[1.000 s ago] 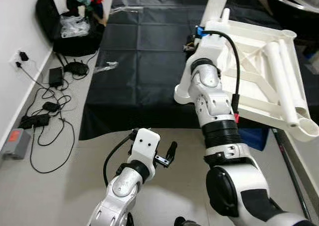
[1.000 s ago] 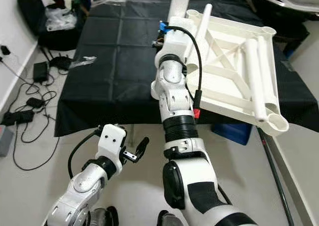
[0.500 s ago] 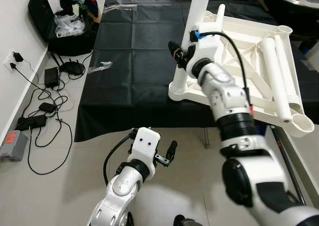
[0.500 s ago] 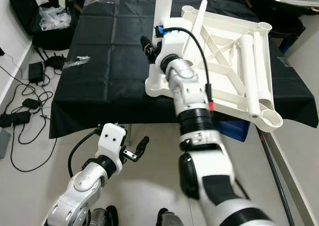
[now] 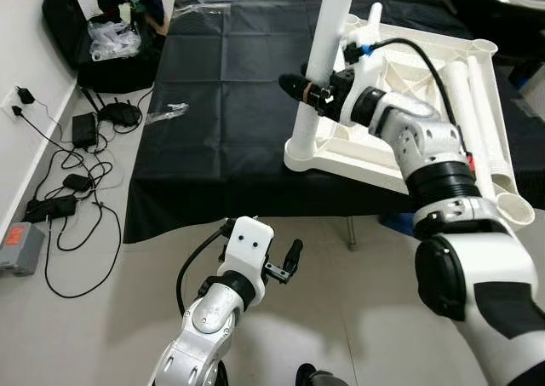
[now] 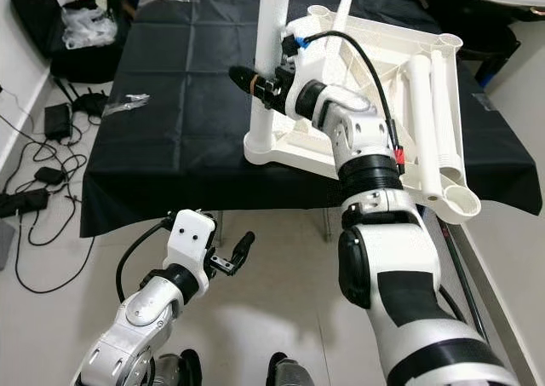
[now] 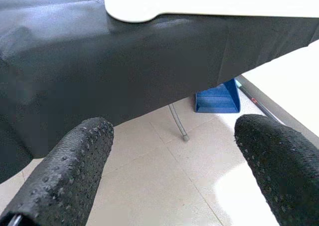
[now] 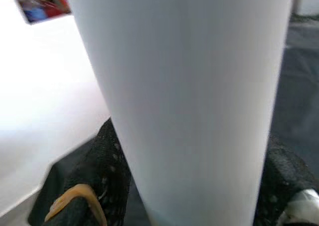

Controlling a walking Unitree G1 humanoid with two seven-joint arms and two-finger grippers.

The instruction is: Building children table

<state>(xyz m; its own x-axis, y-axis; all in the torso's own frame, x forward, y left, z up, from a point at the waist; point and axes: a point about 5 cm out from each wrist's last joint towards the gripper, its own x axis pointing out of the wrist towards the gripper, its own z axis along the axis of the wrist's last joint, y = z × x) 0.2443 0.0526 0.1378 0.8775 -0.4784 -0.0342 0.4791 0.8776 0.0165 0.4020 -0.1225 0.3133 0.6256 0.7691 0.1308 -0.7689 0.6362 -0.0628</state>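
Note:
A white children's table top (image 5: 341,156) lies upside down on a table draped in black cloth (image 5: 221,88). One white leg (image 5: 332,20) stands upright in its near left corner socket. My right gripper (image 5: 311,92) is shut around this leg a little above the socket; in the right wrist view the leg (image 8: 189,96) sits between the black fingers (image 8: 107,186). Two loose white legs (image 5: 477,96) lie across the table top on the right. My left gripper (image 7: 174,151) hangs low over the floor in front of the table, open and holding nothing.
Cables and power adapters (image 5: 77,147) sprawl on the floor along the left wall. A black bag with clothes (image 5: 111,37) stands at the back left. A plastic wrapper (image 5: 166,112) lies on the cloth. A blue dustpan (image 7: 217,96) sits under the table.
My right arm swung its wrist right, turning the fingers to point left, and its gripper closed around the upright leg. The left arm has stayed put. The camera shifted slightly.

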